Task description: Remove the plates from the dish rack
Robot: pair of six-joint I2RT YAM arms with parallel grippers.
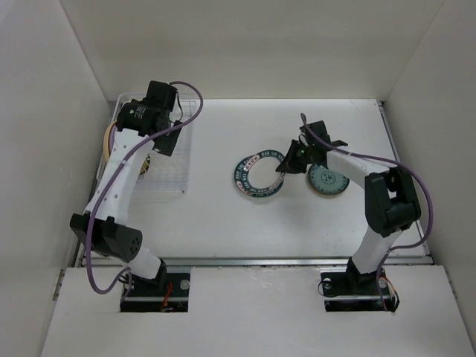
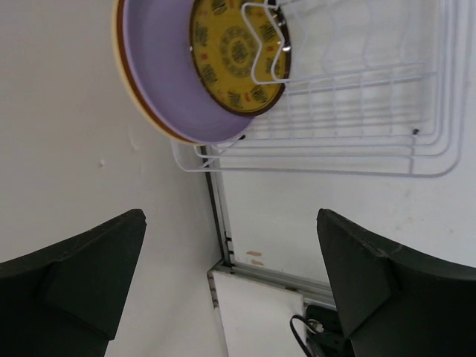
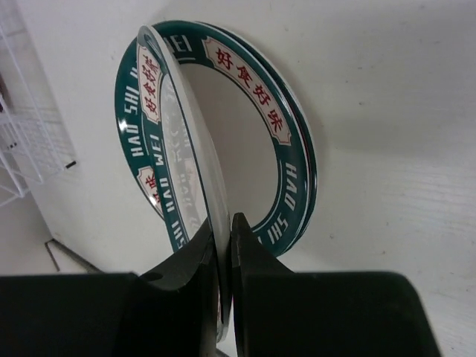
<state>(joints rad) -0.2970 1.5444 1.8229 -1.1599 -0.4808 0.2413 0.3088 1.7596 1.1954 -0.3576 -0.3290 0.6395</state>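
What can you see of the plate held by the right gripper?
The held plate is round, glossy and ceramic-looking, with a white centre and a teal rim band bearing white lettering and red characters. It is tilted, its rim clamped in the shut right gripper, close to a matching plate lying flat on the white table; contact between them is unclear.

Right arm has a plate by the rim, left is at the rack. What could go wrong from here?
The right gripper pinches only the thin edge of the tilted teal-rimmed plate; it may slip onto the matching plate below. In the dish rack, the mustard-yellow plate stands right beside the large purple-backed plate, so the open left gripper might catch both.
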